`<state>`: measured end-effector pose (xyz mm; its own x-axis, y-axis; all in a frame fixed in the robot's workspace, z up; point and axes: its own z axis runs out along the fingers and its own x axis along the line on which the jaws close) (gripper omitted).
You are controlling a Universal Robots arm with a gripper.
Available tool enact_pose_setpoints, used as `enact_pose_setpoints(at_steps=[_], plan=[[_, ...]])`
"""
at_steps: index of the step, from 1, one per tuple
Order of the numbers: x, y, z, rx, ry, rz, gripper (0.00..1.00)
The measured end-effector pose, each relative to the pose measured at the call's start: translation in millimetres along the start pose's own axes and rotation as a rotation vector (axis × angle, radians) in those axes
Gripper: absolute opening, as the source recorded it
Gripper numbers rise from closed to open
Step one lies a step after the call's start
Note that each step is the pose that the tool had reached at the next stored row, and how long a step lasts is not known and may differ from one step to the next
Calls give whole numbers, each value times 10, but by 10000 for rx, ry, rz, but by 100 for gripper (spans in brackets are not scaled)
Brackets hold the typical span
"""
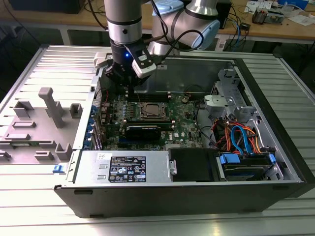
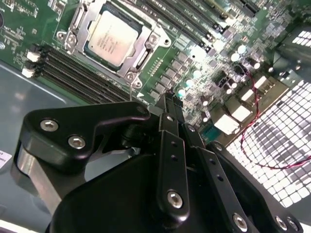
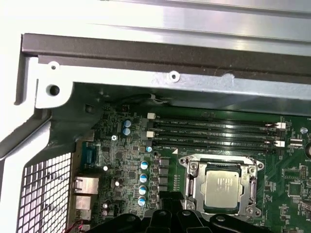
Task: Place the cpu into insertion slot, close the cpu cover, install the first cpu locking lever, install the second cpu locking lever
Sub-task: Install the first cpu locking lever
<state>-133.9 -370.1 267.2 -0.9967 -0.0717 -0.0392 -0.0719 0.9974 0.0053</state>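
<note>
The open dark grey metal computer case (image 1: 197,199) lies on its side on a slatted metal table (image 1: 29,216). The silver-and-black robot arm (image 1: 124,24) descends into the case near its far wall. A green circuit board (image 1: 184,125) covers the case floor.

The black gripper (image 2: 168,97) hangs above the board, toward the exterior view's left of the socket and clear of it. Its fingers are pressed together and hold nothing.

The square silver-rimmed insertion slot (image 3: 191,167) sits beside the long black memory slots (image 3: 214,131). The thin silvery windowed cpu cover (image 3: 197,187) lies flat on the slot. The flat square silver-grey cpu (image 3: 222,187) is seated in the slot and shows through the cover's window in both wrist views.
</note>
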Motion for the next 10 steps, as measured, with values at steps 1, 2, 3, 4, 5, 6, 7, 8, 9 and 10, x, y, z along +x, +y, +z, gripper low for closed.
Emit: enact_pose_setpoints(at_steps=[1,2,3,4,5,6,7,8,9,10], plan=[[0,4,3,0,0,0,11],[-1,5,4,0,-1,-1,11],[0,6,4,0,0,-2,11],[1,6,4,1,1,-1,11],[1,6,4,1,1,-1,11],[8,7,4,1,1,0,11],[14,7,4,1,0,0,11],[15,7,3,1,1,0,11],[15,7,3,1,1,-1,11],[15,7,3,1,0,0,11]])
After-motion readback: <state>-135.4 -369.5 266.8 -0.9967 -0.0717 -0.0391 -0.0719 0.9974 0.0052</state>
